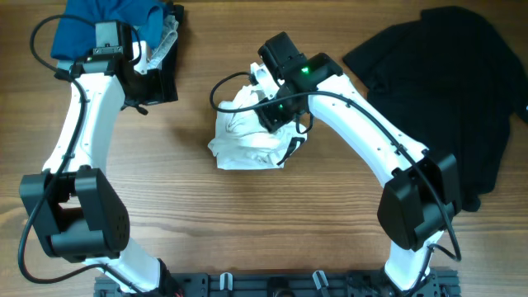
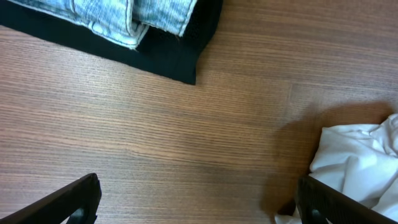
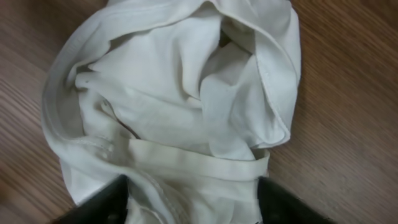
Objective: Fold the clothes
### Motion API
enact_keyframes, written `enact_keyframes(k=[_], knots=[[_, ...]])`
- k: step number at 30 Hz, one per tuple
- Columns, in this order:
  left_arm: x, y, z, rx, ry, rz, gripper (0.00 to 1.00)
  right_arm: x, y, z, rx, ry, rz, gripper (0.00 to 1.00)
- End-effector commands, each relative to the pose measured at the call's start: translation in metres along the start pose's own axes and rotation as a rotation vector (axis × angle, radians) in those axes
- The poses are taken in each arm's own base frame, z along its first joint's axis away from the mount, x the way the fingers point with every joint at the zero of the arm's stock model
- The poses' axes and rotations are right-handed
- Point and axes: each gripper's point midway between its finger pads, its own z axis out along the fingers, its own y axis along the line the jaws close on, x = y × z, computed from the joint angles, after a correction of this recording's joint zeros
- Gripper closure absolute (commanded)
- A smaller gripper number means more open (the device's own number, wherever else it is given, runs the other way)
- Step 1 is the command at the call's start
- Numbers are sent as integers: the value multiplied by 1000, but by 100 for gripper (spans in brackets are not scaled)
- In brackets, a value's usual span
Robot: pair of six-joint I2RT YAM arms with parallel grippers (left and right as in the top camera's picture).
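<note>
The white shirt (image 1: 243, 144) lies crumpled in a heap at the middle of the table. It fills the right wrist view (image 3: 174, 93), with a hem band across its lower part. No lettering shows. My right gripper (image 1: 277, 115) is above the heap's upper right. Its fingers (image 3: 193, 205) are wide apart with white fabric below them. The plain black garment (image 1: 445, 82) lies spread at the far right. My left gripper (image 1: 142, 74) is open and empty (image 2: 199, 205) over bare wood, left of the shirt, whose edge shows in the left wrist view (image 2: 357, 158).
A pile of small folded pieces sits at the far left: a blue one (image 1: 78, 33), a grey-patterned one (image 1: 165, 37) and a black one (image 1: 161, 82). In the left wrist view the black piece (image 2: 168, 56) lies under light denim-like fabric (image 2: 124, 18).
</note>
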Motion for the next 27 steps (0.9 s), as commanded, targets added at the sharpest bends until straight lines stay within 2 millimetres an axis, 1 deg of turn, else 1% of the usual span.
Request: enact_keyframes(k=[1, 2, 3, 5, 9, 10, 11, 12, 13, 16, 20, 21, 23, 24, 26, 27], knots=[[-7, -2, -4, 17, -23, 13, 0, -1, 10, 8, -61, -3, -23, 71], [-7, -2, -4, 16, -23, 14, 0, -2, 12, 8, -71, -4, -25, 86], [-7, -2, -4, 16, -23, 14, 0, -1, 14, 8, -72, -1, -28, 96], [-8, -2, -4, 17, -29, 15, 0, 3, 21, 9, -78, 16, -40, 96], [-13, -2, -5, 17, -47, 14, 0, 14, 43, 10, -95, 62, -90, 96], [-13, 0, -5, 16, -47, 10, 0, 16, 46, 10, -98, 68, -97, 91], [-13, 2, -5, 14, -47, 5, 0, 16, 46, 10, -98, 71, -99, 62], [-13, 4, -5, 12, -47, 0, 0, 16, 46, 10, -98, 71, -100, 38], [-13, 5, -5, 12, -47, -2, 0, 16, 46, 10, -98, 71, -109, 34], [-13, 7, -5, 10, -48, -5, 0, 16, 39, 11, -61, 72, -114, 33], [-14, 7, -5, 10, -48, -5, 0, 12, 29, 19, -7, 68, -131, 36], [-14, 7, -5, 10, -48, -5, 0, 11, 29, 21, -7, 64, -136, 39], [-13, 7, -5, 10, -48, -5, 0, 9, 29, 23, -6, 57, -137, 48], [-13, 7, -5, 10, -48, -5, 0, 9, 29, 25, -7, 60, -138, 53], [-13, 7, -5, 10, -48, -5, 0, 9, 28, 26, -6, 61, -139, 69], [-13, 7, -5, 10, -48, -6, 0, 8, 28, 26, -6, 58, -140, 84]])
